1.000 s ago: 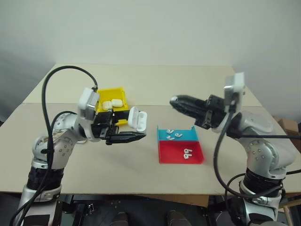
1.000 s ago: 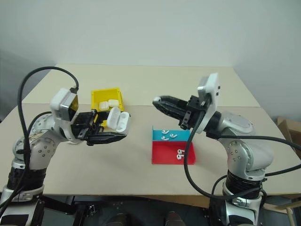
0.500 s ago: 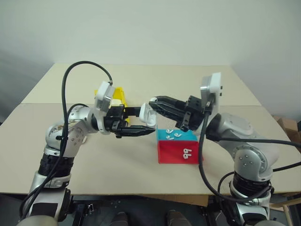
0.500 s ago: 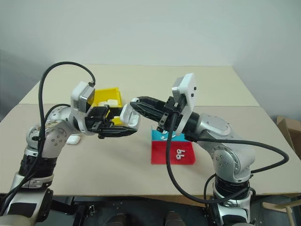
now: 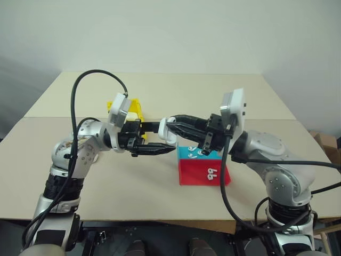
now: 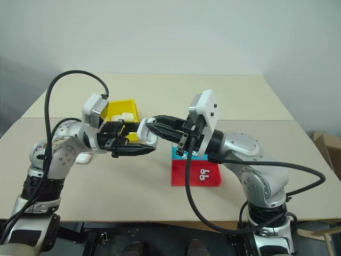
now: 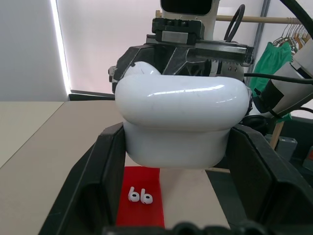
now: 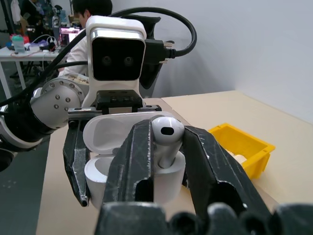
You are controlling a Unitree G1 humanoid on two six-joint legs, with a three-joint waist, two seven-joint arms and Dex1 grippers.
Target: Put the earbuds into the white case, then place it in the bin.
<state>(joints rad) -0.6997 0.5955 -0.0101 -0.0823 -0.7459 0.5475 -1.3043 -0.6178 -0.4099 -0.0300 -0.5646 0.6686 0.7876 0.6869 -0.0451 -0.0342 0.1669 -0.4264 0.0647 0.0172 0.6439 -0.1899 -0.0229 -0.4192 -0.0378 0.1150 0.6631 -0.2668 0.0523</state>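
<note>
Right now we see the white case [image 8: 122,161] with its lid flipped open, held above the tabletop [image 5: 133,181] between the 2 black fingers of the left gripper [image 5: 162,137], which are clamped on its sides. Over the open case, the right gripper [image 8: 168,142] pinches 1 earbud [image 8: 167,137] between its fingers, the bud's stem pointing down into the case's body. From the head views, the 2 grippers meet tip to tip at the case, the left gripper reaching in from the case's left and the right gripper from its right.

Just below and to the right of the case, we find the red tray [image 5: 205,173] with 2 earbuds [image 5: 211,173] lying side by side in it, and touching it behind, the blue tray [image 5: 200,154] with a few more. To the left of the case and behind the left arm sits the yellow bin [image 6: 120,109], with white cases inside it. Another white case [image 6: 82,158] lies on the tabletop below the left arm.
</note>
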